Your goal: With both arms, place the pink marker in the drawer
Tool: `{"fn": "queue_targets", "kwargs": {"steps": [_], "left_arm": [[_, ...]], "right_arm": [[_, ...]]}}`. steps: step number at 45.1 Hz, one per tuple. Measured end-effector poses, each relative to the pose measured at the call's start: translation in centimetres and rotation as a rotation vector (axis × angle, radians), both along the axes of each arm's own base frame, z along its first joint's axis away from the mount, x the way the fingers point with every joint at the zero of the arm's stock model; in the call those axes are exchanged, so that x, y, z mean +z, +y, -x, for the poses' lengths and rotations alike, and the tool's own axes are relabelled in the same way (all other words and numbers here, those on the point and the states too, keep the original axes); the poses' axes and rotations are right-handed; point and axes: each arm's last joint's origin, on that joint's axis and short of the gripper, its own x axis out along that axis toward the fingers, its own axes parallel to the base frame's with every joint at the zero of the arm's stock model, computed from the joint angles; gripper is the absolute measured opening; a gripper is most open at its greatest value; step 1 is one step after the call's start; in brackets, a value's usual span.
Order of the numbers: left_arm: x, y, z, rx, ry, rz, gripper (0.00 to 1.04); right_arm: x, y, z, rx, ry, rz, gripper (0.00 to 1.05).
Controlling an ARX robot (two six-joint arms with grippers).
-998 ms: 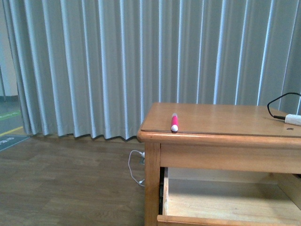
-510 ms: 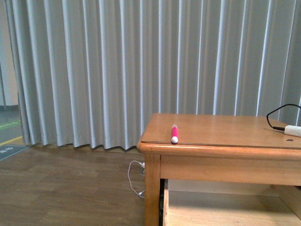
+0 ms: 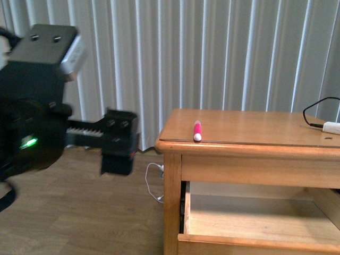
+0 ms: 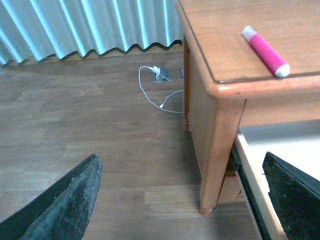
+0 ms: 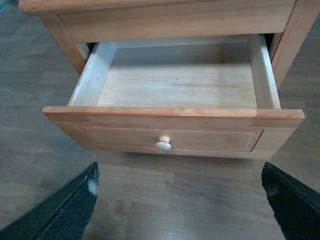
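Wooden drawer [image 5: 125,136] open, pink marker [image 3: 197,130] on the table [image 3: 255,127]

Plain indoor room, grey pleated curtain [image 3: 212,53], wood-plank floor [image 3: 79,212], wooden table [image 3: 255,127]

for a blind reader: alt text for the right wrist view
An open, empty wooden drawer with a round knob on its panelled front, pulled out from under a table over a wood floor. The right gripper shows its dark fingers in the foreground, spread wide with nothing between them.
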Motion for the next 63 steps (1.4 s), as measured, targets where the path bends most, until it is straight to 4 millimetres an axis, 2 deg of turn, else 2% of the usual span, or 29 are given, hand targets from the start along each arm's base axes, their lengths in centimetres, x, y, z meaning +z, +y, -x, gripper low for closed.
{"fn": "queue_targets", "kwargs": {"steps": [10,20,30,44,63], "left_arm": [[2.0,-4.5,-5.8,-0.063,-0.022,-0.001,0.98],[2.3,-7.5,-10.7,-0.065,0.037,-0.019,0.98],[2.2,-10.0,-14.1,-0.089,0.093,-0.019,0.98],[0.9,-12.3,-16.2,-0.11,0.167,-0.034,0.98],[0.2,-12.8,-17.5,-0.086,0.189,-0.049,0.98]], "right_arm": [[0.0,0.0,0.0,0.0,0.0,0.0,0.96],[0.0,0.0,0.0,0.0,0.0,0.0,0.96],[0.0,0.0,0.0,0.0,0.0,0.0,0.96],[0.0,0.0,0.0,0.0,0.0,0.0,0.96],[0.0,0.0,0.0,0.0,0.0,0.0,0.96]]}}
